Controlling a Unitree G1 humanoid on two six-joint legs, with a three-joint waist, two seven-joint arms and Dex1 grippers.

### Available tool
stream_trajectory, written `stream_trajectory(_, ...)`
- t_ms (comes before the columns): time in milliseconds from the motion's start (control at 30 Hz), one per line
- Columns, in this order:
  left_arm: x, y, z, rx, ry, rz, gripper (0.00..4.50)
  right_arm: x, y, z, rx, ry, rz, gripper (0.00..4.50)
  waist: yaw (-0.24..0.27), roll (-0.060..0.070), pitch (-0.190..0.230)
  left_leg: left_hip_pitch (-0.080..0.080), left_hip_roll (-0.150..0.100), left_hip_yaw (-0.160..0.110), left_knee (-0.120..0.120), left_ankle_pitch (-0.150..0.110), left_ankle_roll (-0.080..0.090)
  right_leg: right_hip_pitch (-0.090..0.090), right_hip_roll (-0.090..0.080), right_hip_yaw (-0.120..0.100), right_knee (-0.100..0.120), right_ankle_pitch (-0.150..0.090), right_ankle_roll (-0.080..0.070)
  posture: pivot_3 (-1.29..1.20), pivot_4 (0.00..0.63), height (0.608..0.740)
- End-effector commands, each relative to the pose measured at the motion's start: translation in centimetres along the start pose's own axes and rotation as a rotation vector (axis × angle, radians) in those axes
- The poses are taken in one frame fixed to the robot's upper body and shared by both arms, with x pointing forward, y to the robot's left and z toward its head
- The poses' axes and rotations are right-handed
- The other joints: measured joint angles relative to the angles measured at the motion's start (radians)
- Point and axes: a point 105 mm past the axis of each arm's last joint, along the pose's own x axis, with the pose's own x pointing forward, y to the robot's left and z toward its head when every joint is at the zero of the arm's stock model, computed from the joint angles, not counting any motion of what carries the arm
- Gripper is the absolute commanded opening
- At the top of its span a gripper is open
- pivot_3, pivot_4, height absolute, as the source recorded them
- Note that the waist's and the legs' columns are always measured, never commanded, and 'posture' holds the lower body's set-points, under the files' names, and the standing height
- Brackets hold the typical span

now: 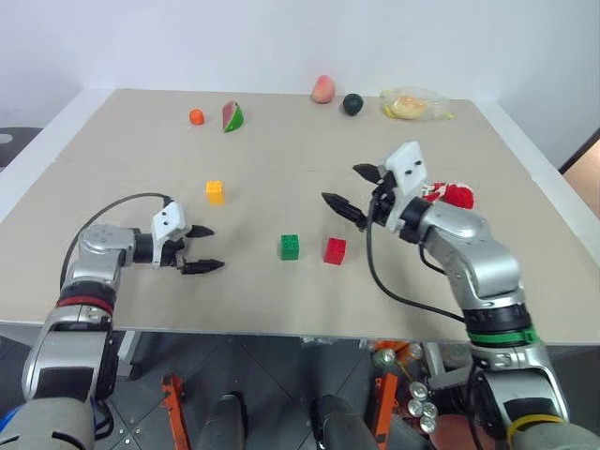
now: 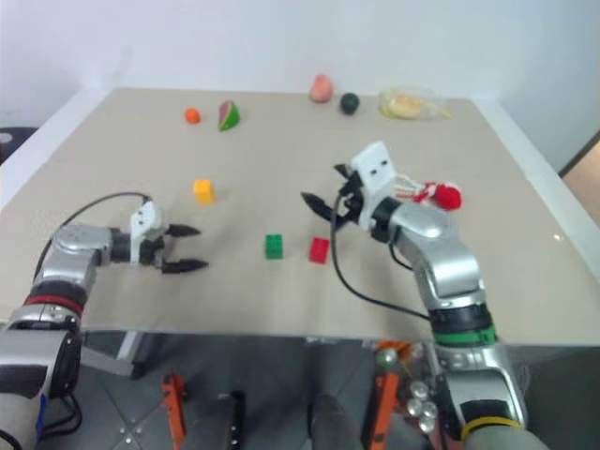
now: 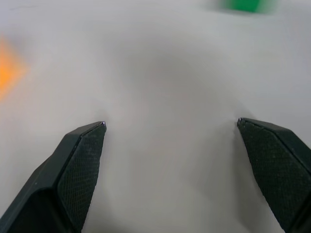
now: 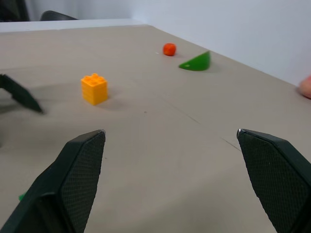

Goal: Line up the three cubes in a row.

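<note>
Both grippers wide open, empty: left gripper (image 1: pixel 201 248); right gripper (image 1: pixel 347 191) half-hiding Santa toy (image 1: pixel 454 195).

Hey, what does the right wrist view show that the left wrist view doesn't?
Right wrist view alone: the yellow cube seen sharply with its studs, the small orange ball, a green watermelon-slice toy, and the tip of the left gripper at the edge, past the open right gripper.
Left wrist view alone: the left gripper's own two fingertips, spread wide.
Both: the beige table, a bit of the green cube, and black fingers held apart with nothing between them.
</note>
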Motion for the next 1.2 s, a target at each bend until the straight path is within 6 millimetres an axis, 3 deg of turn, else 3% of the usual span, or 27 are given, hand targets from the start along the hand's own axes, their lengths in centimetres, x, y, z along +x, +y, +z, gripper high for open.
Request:
stream_trajectory(33,-0.7,1.5,1.4,-0.073,-0.058,0.192,4.48,0.5,0.7,1.8,-0.043,-0.067,0.057,4.5,-0.001,0.0,0.0,0.0,0.0,0.0,0.0,0.0,0.0,0.0,0.0,0.0,0.0,0.0,0.0,0.0,0.15,0.74)
stream_trajectory(200,-0.7,2.4,2.2,-0.242,-0.082,0.408,4.48,0.8,2.2,2.3,-0.038,-0.089,0.174,4.5,-0.001,0.0,0.0,0.001,0.0,-0.001,0.001,0.0,0.0,0.0,0.001,-0.001,0.003,0.0,-0.001,0.0,0.15,0.74)
stream_trajectory(467,0.3,3.9,2.5,-0.345,-0.048,0.583,4.48,0.8,3.4,2.6,-0.049,-0.111,0.239,4.5,-0.002,0.0,0.0,0.004,0.0,-0.001,0.001,0.0,0.0,0.001,0.002,0.0,0.003,0.001,-0.002,0.0,0.15,0.74)
stream_trajectory(633,1.8,4.3,2.1,-0.383,-0.016,0.603,4.48,0.6,3.5,3.0,-0.047,-0.129,0.231,4.5,-0.002,0.0,0.0,0.004,0.0,-0.001,0.001,0.0,0.0,0.001,0.002,0.0,0.003,0.001,-0.001,0.0,0.15,0.74)
stream_trajectory(967,5.8,3.5,3.6,-0.419,-0.018,0.544,4.48,-0.2,2.9,3.1,-0.049,-0.132,0.19,4.5,-0.001,0.0,0.0,0.003,0.0,-0.001,0.001,0.0,0.0,0.001,0.002,0.0,0.002,0.0,-0.001,0.0,0.15,0.74)
stream_trajectory(1200,6.9,4.3,3.8,-0.423,0.016,0.623,4.48,-0.4,2.8,3.0,-0.045,-0.13,0.174,4.5,-0.001,-0.001,0.0,0.003,0.0,-0.001,0.001,0.0,0.0,0.001,0.001,0.0,0.002,0.0,-0.001,0.0,0.15,0.74)
